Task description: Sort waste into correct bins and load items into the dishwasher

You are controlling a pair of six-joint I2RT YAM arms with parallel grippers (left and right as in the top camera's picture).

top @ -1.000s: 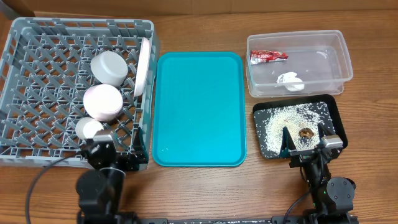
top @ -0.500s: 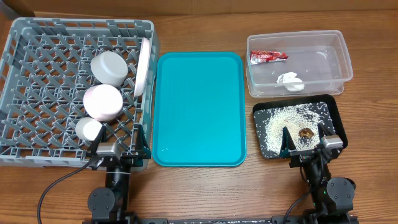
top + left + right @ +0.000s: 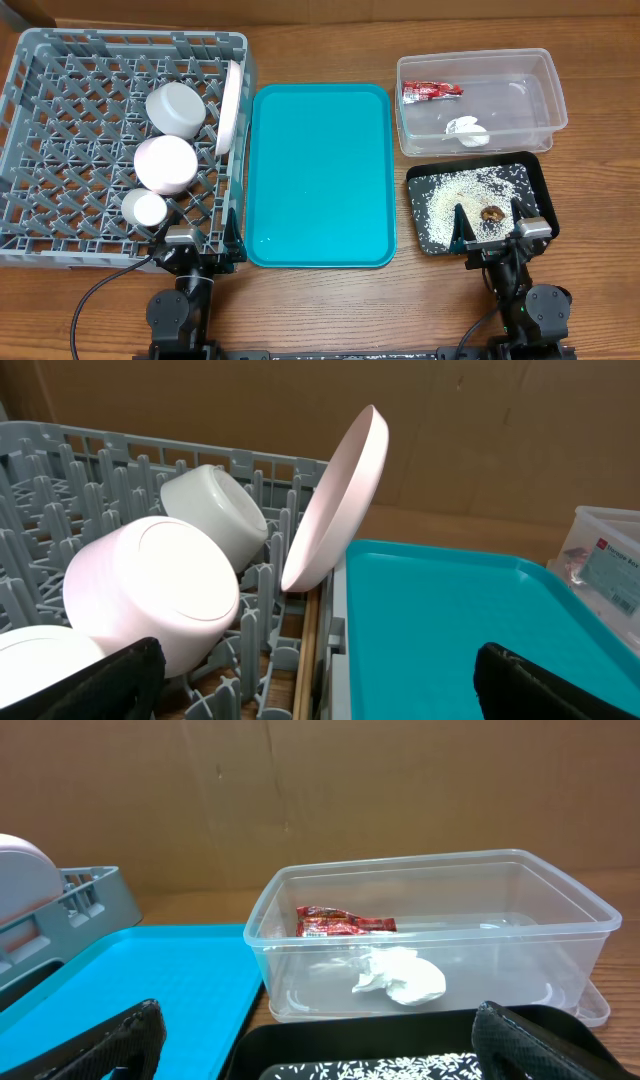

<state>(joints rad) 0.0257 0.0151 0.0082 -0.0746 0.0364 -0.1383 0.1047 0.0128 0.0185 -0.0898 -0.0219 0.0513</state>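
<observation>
Left tool [image 3: 198,242] nearer teal tray [image 3: 320,170]

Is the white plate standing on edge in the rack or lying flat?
On edge, leaning: the plate stands at the rack wall beside the teal tray.

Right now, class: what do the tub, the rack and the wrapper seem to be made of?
Tub: clear glossy plastic; contents show through its walls. Rack: grey matte moulded plastic, judging by its lattice. Wrapper: likely shiny red foil or film; it glints.

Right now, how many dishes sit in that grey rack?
4: white plate on edge at its right wall, pale bowl beside it, pinkish bowl nearer, small cup nearest. None seems hidden.
</observation>
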